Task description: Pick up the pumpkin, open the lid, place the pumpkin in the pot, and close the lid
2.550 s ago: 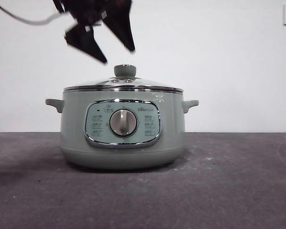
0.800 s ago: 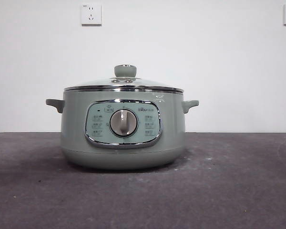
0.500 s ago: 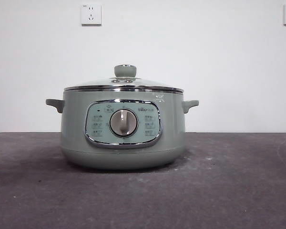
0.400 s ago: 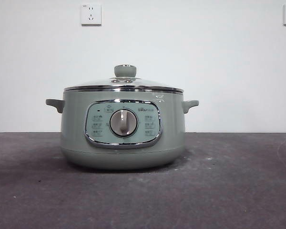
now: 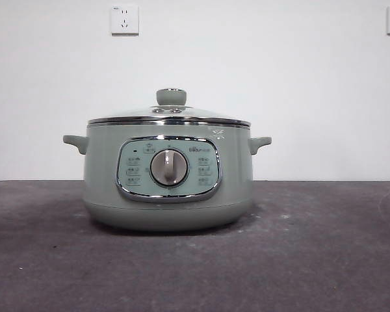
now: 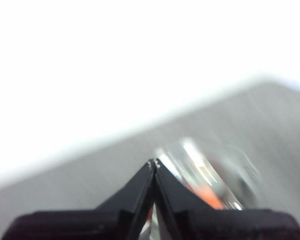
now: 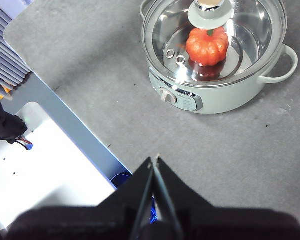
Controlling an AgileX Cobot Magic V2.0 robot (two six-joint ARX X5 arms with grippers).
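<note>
— Gone from above the pot is the dark gripper that hung over the knob two and a half seconds back; since then nothing on the table has shifted. Where is the pumpkin?

— Inside the pot. The right wrist view looks down through the glass and shows the pumpkin sitting on the steel floor of the pot, partly under the knob.

— And the lid?

— The lid is seated flat on the pot's rim, its sage-green knob upright in the middle.

— The grippers?

— The right gripper is well apart from the pot, high over the grey table near its edge, jaws pressed together with nothing between them. The left gripper also has its tips touching and holds nothing.

— What lies past the left one?

— That view is blurred; a shiny round shape with an orange patch, probably the lid over the pumpkin, but I would not swear to it.

— Anything else?

— Two wall sockets on the white wall behind, one above the pot and one at the far corner.
</note>
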